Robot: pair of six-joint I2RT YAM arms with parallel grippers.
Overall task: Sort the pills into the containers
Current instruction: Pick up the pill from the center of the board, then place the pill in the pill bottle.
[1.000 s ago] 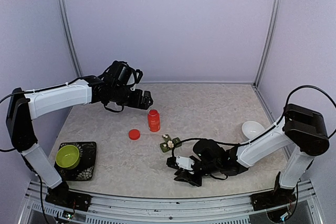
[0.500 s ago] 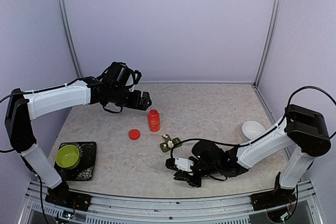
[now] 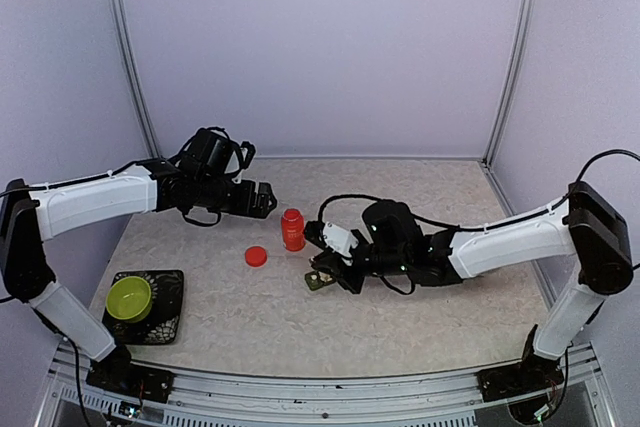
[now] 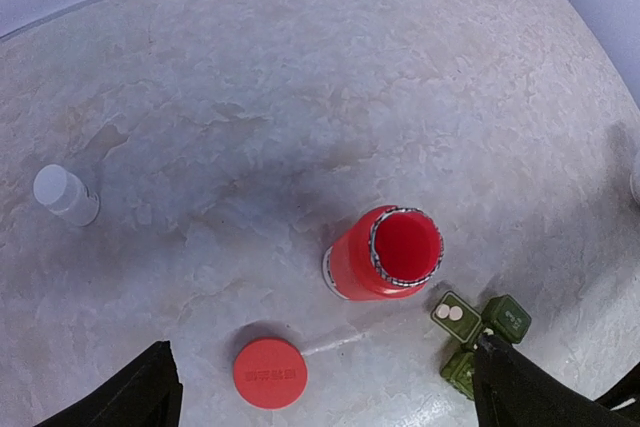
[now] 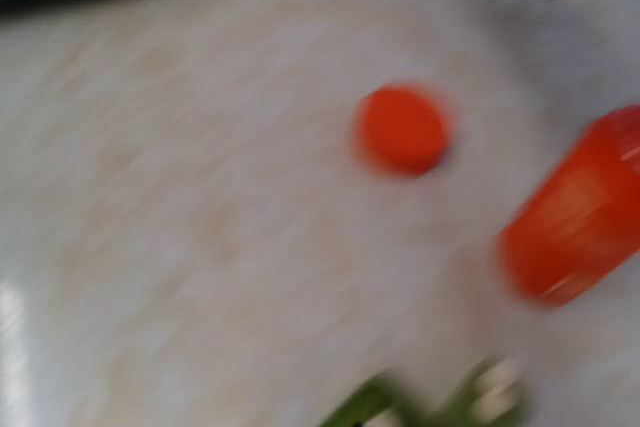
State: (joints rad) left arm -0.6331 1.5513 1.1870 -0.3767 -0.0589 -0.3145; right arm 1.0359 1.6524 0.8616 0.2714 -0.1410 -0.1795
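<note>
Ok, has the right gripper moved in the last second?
Yes. In the top view the right gripper moved up and left, toward the red bottle, and is now in the air near the green pill box.

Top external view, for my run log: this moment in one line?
left gripper: open, near uncapped red plastic bottle | right gripper: in the air near dark green pill box, not gripping it | round red cap: on table
</note>
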